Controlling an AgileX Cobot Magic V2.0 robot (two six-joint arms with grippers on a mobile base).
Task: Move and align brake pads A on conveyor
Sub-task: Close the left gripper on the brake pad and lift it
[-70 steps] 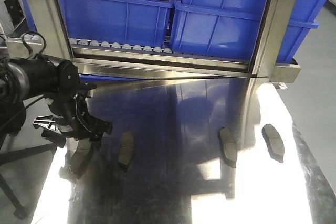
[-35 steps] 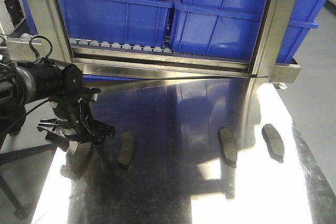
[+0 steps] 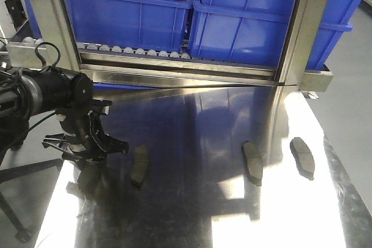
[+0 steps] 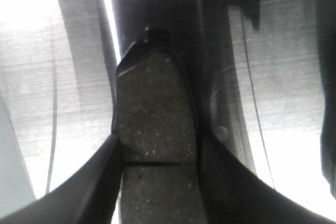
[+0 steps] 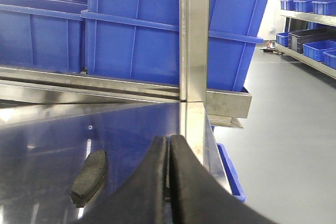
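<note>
Grey-brown friction faces, speckled and cut by a centre groove, mark the four brake pads A (image 3: 139,165), which all lie on the polished steel table (image 3: 192,207). The leftmost pad (image 4: 152,114) sits near the table's left edge. The black fingers (image 4: 89,187) of the left pincer (image 3: 87,151) are closed against its long edges by the groove, and a black backing tab shows at its far end. The second pad (image 3: 139,166) lies just beside it. The third pad (image 3: 251,162) and the rightmost pad (image 3: 302,157) lie apart near the right edge. The right pincer (image 5: 168,139) is pressed fully closed on nothing, over the table's right edge. Blue bins (image 3: 244,15) stand on white rollers (image 3: 133,51) along the far edge. Grey floor (image 5: 278,129) runs toward shelves of more bins.
</note>
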